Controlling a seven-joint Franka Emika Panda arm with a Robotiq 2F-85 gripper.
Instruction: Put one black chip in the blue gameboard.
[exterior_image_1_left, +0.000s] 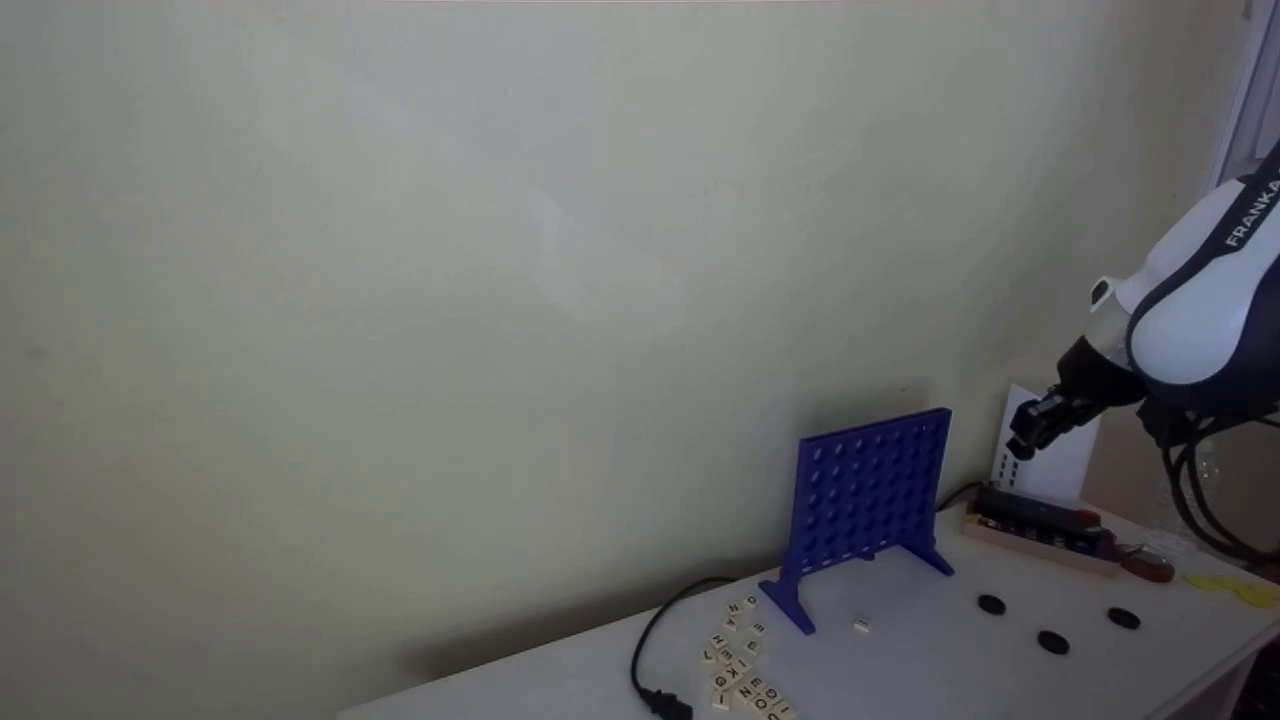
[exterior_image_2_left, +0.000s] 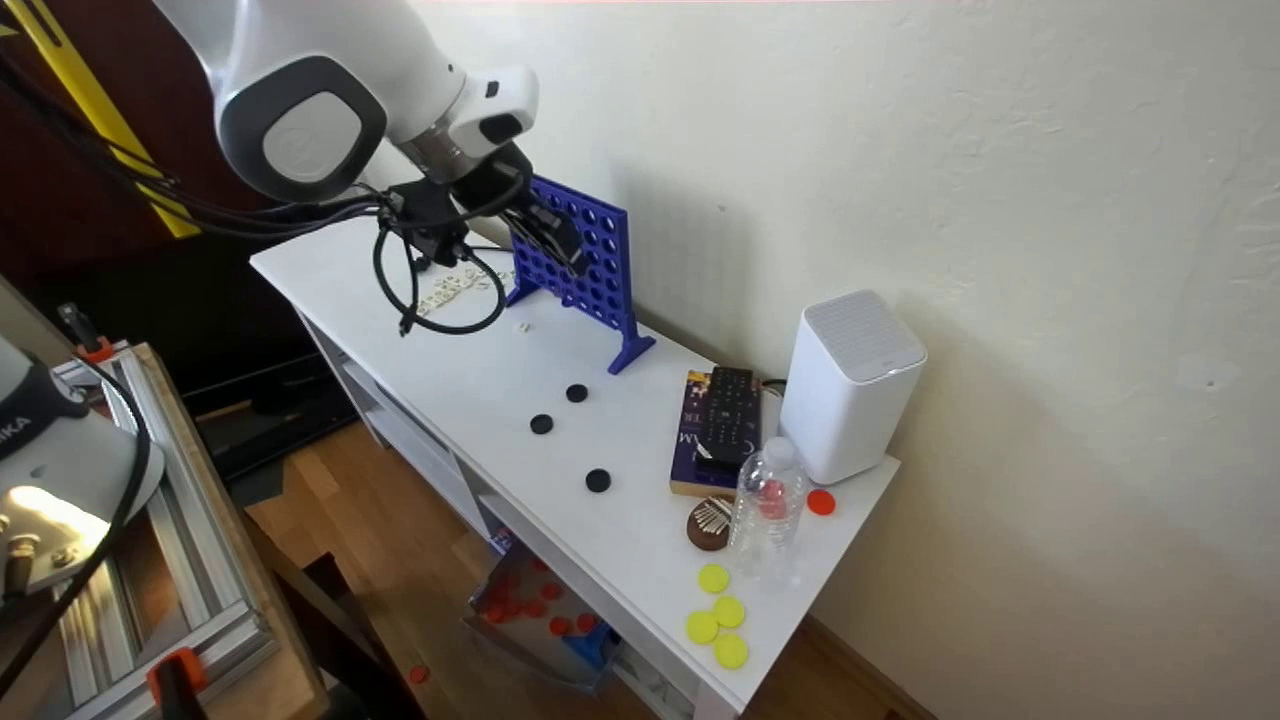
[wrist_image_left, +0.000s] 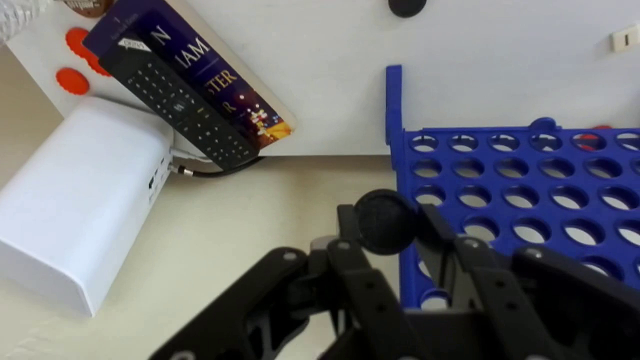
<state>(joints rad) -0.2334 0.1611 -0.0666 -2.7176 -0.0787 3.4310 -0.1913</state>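
You have a black chip in the end effector, the fingers drawn in to the chip's width and pinching its rim from two sides. And the board? In the wrist view the chip partly covers the board's end post, the one toward the book, with nearly all the grid reaching away from that post. You look to be up in front of the board; the gap you cannot judge. The board's long axis runs along the wall, so the chip probably needs to travel to over the top edge, flat face parallel to the grid. The slots aren't showing, so go gently.

Now the textures: the board is blue plastic, upright on splayed feet, rows of round holes. Your chip is a thin, dull disc with a raised rim. Three loose chips lie out in front of the board's book end. Off that end, a slim, button-covered remote lies on the book; off the opposite end, small square letter tiles.
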